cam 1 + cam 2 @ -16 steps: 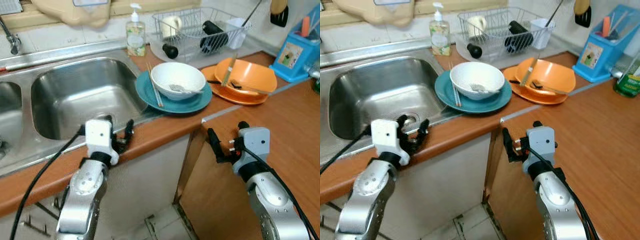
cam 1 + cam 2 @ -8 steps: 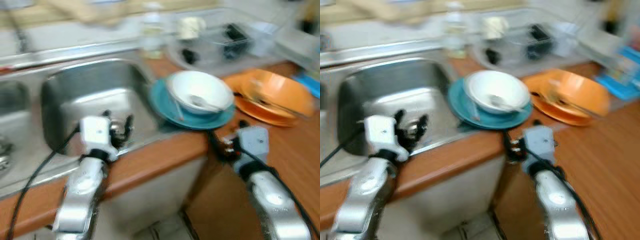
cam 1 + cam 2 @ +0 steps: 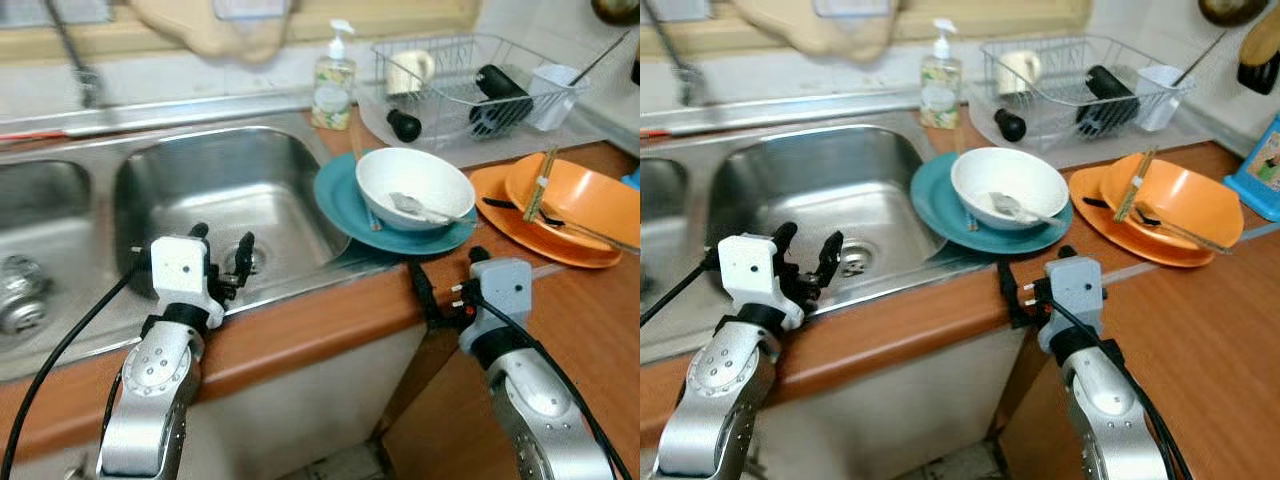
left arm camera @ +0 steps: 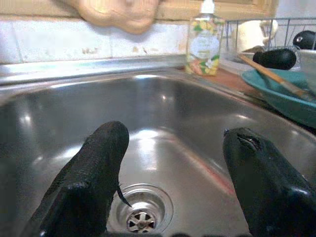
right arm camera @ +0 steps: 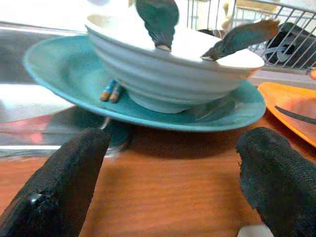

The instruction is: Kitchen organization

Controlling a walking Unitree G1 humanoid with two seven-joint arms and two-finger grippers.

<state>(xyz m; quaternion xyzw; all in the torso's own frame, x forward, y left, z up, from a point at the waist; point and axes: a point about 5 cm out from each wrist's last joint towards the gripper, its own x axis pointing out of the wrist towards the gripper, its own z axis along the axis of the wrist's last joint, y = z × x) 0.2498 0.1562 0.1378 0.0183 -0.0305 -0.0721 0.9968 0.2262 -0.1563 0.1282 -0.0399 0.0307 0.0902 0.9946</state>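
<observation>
A white bowl with a fork in it sits on a teal plate beside the sink, and chopsticks lie on the plate's left side. My right gripper is open at the counter's front edge, just short of the plate; in its wrist view the bowl is straight ahead between the fingers. My left gripper is open over the front rim of the right sink basin, pointing at the drain.
An orange bowl with chopsticks stands on an orange plate to the right. Behind are a dish rack with cups and utensils and a soap bottle. A second basin and a faucet are at the left.
The camera swung left with blur, so the scene slid right. My right gripper now stands nearer the teal plate, and my left gripper faces the drain. Both stay open.
</observation>
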